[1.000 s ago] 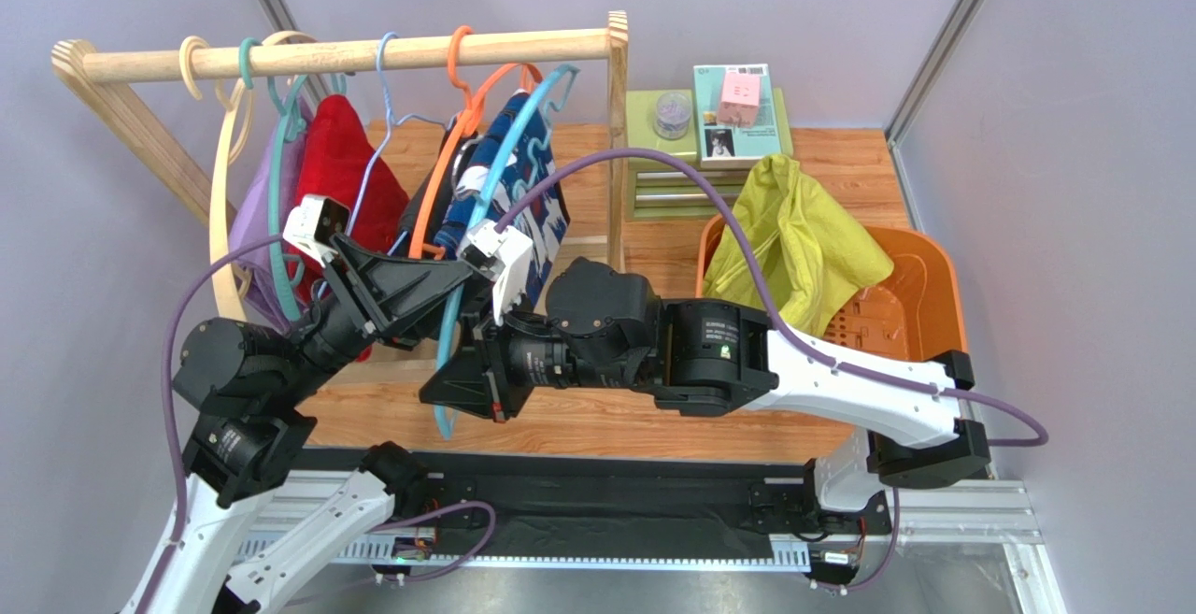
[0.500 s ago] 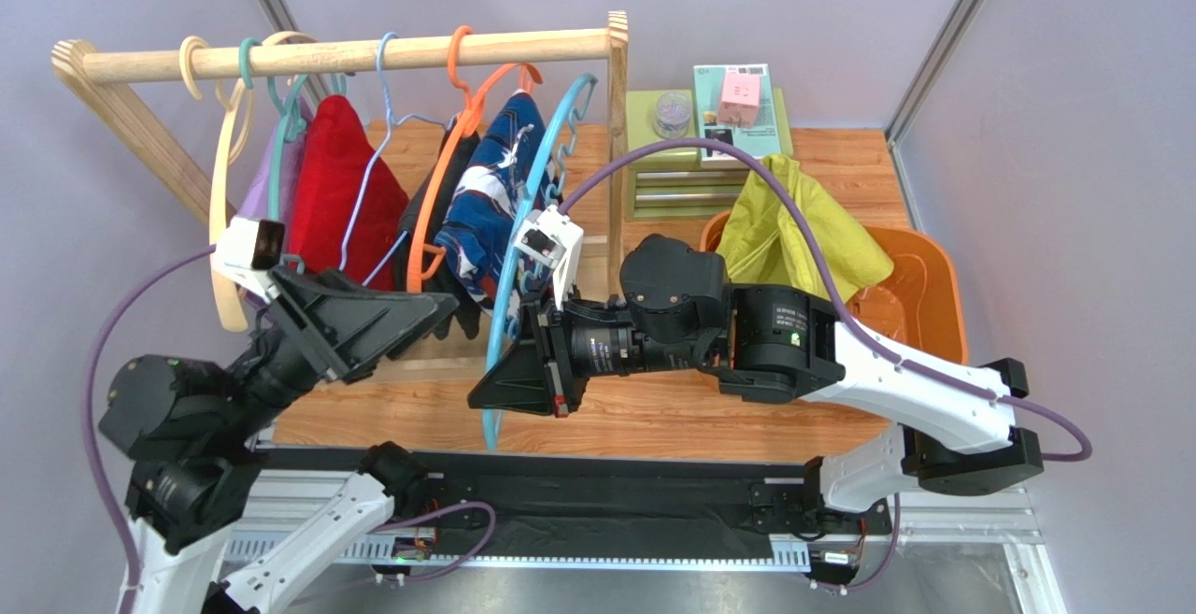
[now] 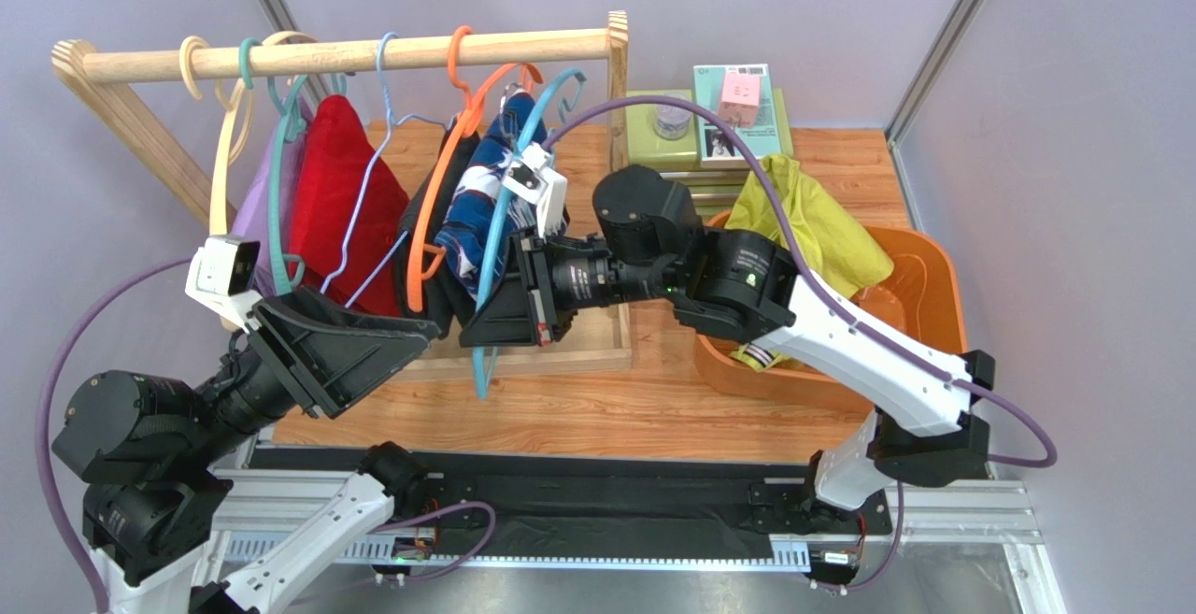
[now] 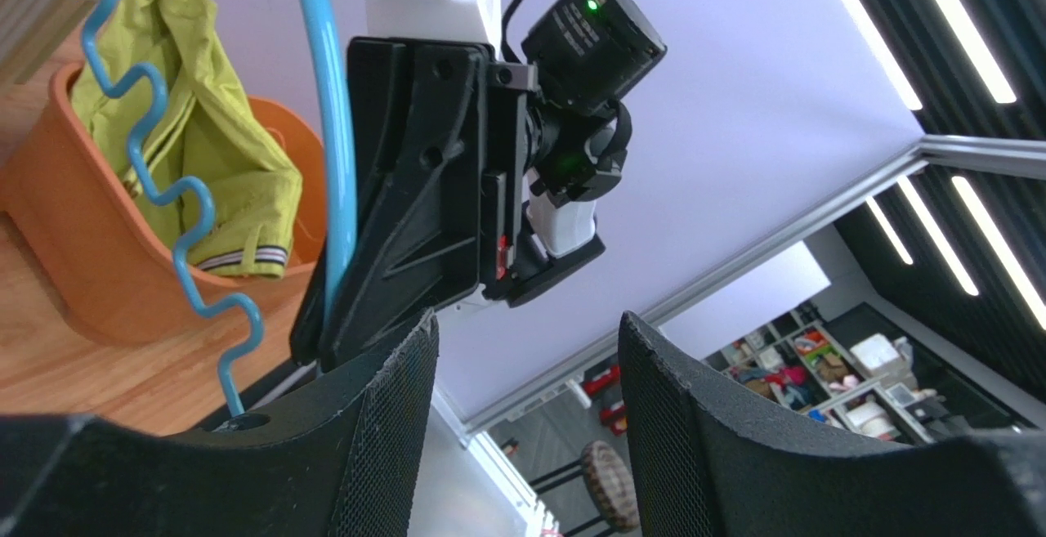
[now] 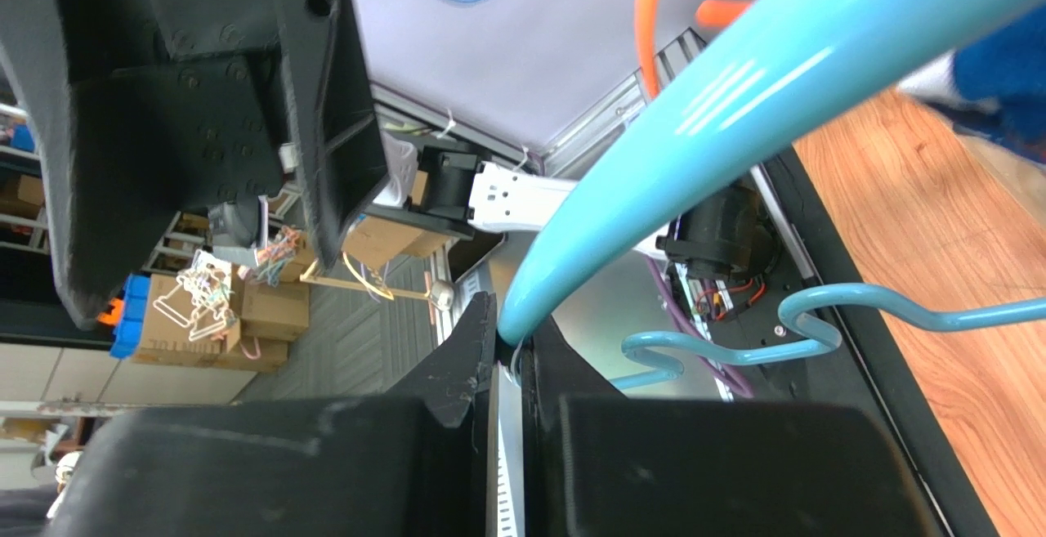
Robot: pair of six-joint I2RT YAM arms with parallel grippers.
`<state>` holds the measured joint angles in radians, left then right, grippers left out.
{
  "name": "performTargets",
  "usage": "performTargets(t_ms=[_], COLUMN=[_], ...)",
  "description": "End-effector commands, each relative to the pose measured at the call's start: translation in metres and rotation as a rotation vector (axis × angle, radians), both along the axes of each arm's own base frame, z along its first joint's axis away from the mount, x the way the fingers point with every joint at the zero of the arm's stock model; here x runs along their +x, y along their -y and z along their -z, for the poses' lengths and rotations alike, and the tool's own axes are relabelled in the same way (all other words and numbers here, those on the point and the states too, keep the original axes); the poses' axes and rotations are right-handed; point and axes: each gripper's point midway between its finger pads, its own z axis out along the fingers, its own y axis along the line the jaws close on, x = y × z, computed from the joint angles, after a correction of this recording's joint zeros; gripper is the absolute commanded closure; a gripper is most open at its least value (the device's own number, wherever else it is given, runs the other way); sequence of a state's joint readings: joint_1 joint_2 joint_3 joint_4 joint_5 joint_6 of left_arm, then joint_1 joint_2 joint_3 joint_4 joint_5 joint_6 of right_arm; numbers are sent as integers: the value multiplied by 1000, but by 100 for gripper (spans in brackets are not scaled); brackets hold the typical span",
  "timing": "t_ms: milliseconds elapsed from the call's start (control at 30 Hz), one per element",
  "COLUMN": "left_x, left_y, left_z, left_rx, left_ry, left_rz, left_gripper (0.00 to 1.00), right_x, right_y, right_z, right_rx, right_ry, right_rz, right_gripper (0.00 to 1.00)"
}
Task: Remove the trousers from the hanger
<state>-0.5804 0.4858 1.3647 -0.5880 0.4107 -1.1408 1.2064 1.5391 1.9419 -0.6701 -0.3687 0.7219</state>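
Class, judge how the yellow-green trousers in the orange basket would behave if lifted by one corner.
Probably floppy: the yellow-green trousers slump in folds over the orange basket rim. Likely light, being thin cloth. A trailing leg may snag the rim.

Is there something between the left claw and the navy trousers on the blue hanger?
Yes. Seen from above, the black garment hangs between the open left claw and the navy trousers. The right claw, shut on the blue hanger, sits close beside that path.
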Motion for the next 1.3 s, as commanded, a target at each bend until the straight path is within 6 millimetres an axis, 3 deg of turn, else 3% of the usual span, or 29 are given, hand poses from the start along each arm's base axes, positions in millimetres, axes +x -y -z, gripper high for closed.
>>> performTargets(t_ms=[0, 267, 700, 1000, 1033, 1267], left_x=[6, 2, 3, 8, 9, 13], left_y=[1, -6, -16, -12, -12, -6], left_z=[-4, -21, -29, -25, -25, -21], left_rx=[46, 100, 147, 179, 180, 192], left_ry=[49, 131, 184, 167, 166, 143], left_rz=[-26, -60, -127, -121, -120, -101], left_gripper=[39, 39, 39, 41, 41, 42], right_x=[6, 43, 94, 93, 95, 89], right_y=[2, -2, -4, 9, 10, 28], right_z=[-35, -52, -48, -36, -26, -25], right_rx=[77, 103, 94, 63, 42, 36], right_ry=[15, -5, -88, -118, -127, -107], right_rz=[-34, 1, 155, 192, 199, 226], right_gripper=[100, 100, 100, 100, 100, 100])
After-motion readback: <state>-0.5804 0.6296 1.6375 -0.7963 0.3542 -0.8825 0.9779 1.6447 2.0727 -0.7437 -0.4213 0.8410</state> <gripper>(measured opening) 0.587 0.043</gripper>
